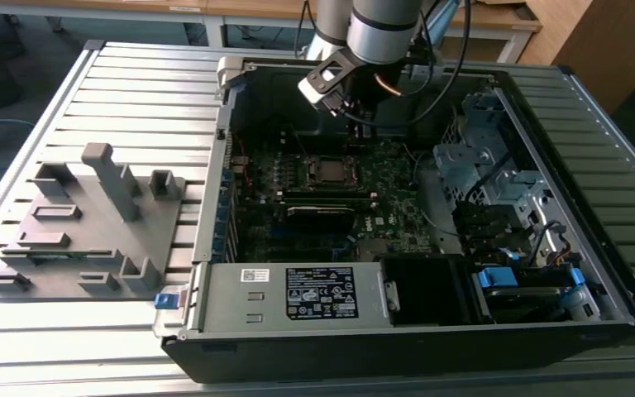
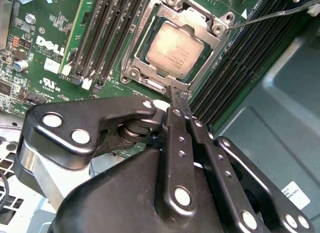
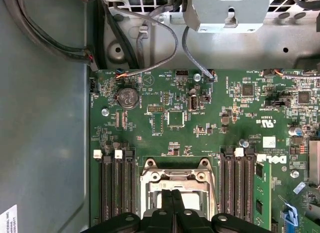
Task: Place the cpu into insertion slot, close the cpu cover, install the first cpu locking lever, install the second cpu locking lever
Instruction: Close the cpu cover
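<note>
Jaws pressed together, gripping nothing, tips just beside the cpu cover (image 2: pixel 192 15); in the exterior view, cpu (image 1: pixel 326 169) at seven o'clock from them.

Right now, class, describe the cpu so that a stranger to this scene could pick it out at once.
Start at the open computer case on the slatted table, then find the dark green motherboard on its floor. Near the board's middle sits the cpu, a dull silver-grey square framed by the silvery cpu cover, unlike the long black memory slots flanking it.
</note>
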Robot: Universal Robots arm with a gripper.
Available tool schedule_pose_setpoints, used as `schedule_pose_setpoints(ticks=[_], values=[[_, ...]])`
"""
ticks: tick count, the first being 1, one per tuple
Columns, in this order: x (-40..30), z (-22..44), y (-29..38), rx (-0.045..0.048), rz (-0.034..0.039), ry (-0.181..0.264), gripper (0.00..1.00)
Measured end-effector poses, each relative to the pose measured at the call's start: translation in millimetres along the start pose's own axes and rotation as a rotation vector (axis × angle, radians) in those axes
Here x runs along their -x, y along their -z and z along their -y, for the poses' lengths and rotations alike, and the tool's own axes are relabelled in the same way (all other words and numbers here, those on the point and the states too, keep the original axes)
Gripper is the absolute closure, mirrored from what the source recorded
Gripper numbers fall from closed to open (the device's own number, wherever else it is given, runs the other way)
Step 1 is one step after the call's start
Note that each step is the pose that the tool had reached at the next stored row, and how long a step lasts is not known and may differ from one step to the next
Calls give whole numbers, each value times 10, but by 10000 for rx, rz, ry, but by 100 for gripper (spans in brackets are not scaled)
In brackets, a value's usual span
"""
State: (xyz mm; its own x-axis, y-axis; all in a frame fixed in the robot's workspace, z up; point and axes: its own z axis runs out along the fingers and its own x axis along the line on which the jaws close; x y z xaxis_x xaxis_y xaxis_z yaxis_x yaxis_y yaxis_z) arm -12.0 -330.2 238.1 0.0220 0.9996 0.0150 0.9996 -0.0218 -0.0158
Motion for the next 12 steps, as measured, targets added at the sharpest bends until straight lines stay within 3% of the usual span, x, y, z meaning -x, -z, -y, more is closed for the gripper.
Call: schedule_pose_setpoints(ticks=[12], values=[[0, 7, -14, 0, -1, 1, 90]])
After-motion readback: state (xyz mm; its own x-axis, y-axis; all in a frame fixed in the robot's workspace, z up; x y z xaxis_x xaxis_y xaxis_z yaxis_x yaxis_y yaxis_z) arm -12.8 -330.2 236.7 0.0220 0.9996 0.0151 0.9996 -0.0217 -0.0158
